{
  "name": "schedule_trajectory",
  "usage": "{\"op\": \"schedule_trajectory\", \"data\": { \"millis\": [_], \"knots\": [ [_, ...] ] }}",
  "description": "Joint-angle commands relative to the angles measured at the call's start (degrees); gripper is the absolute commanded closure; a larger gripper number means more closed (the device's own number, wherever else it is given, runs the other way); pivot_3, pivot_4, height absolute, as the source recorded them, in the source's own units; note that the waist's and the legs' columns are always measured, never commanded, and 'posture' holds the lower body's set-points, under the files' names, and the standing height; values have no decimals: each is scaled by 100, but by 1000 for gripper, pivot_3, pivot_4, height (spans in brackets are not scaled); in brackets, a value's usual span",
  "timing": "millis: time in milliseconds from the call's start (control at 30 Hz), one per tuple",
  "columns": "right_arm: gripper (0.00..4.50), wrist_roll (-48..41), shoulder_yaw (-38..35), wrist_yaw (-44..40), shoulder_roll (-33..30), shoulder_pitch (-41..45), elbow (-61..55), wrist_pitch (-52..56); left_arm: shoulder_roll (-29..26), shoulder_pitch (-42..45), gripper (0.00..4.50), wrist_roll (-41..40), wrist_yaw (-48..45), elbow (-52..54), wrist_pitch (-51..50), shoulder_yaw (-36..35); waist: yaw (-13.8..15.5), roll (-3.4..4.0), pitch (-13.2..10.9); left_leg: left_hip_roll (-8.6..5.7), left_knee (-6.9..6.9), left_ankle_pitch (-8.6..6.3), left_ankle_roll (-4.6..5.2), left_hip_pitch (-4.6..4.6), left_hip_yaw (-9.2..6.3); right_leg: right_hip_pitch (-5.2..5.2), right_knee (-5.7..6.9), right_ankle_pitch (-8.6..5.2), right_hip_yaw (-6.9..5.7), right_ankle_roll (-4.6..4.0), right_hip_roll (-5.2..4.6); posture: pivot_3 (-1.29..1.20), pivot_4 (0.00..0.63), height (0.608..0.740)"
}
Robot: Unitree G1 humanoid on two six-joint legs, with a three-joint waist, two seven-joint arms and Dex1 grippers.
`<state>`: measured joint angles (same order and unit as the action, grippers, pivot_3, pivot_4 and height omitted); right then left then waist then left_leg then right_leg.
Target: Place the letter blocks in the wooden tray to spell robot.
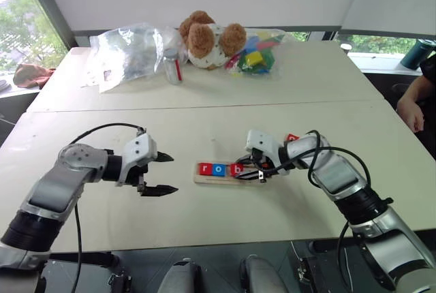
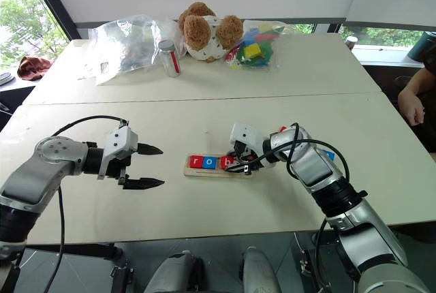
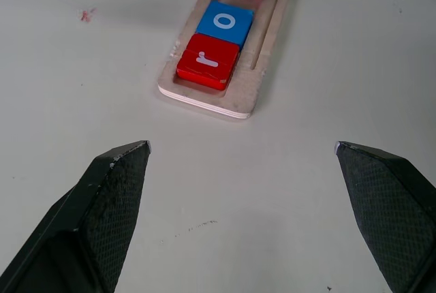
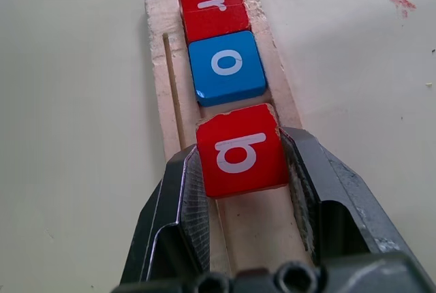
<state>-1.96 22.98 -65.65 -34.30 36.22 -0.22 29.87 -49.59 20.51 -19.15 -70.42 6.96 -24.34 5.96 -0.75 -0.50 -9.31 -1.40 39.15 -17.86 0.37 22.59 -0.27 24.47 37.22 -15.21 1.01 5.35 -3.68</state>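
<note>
The wooden tray [image 1: 212, 180] lies mid-table with a red "r" block [image 4: 212, 8] at its left end and a blue "o" block [image 4: 226, 65] beside it. My right gripper [image 1: 244, 170] is shut on a red "b" block [image 4: 242, 150], holding it over the groove just past the "o". Whether the "b" rests in the groove, I cannot tell. Another red block [image 1: 291, 137] peeks out behind my right arm. To the left of the tray, my left gripper [image 1: 173, 174] hangs open and empty, its fingers [image 3: 116, 191] wide apart and pointing at the tray's left end.
At the table's far side sit a teddy bear [image 1: 208, 37], a bag of coloured toy blocks [image 1: 257, 54], a clear plastic bag [image 1: 126, 51] and a small bottle [image 1: 172, 67]. A person's hand [image 1: 411, 112] rests at the right edge.
</note>
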Motion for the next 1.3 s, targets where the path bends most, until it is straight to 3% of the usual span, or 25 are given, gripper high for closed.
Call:
{"op": "schedule_trajectory", "data": {
  "millis": [33,633,1300],
  "knots": [
    [3329,17,28,43,56,8,-143,-60,-15,109,0,53,15,45,91,-45,1,0,0,0,0,0,0,0,0,0,0,0,0,0,0,0,150,740],
    [3329,119,149,140,412,158,196,-208,28,-21,0,89,105,187,24,-67,-5,0,0,0,0,0,0,-2,0,0,1,0,1,0,1,0,150,740],
    [3329,178,102,44,367,304,447,-336,135,16,0,170,167,198,38,31,-4,0,0,0,0,0,-1,-2,0,-1,2,0,1,0,0,0,150,740]
  ]
}}
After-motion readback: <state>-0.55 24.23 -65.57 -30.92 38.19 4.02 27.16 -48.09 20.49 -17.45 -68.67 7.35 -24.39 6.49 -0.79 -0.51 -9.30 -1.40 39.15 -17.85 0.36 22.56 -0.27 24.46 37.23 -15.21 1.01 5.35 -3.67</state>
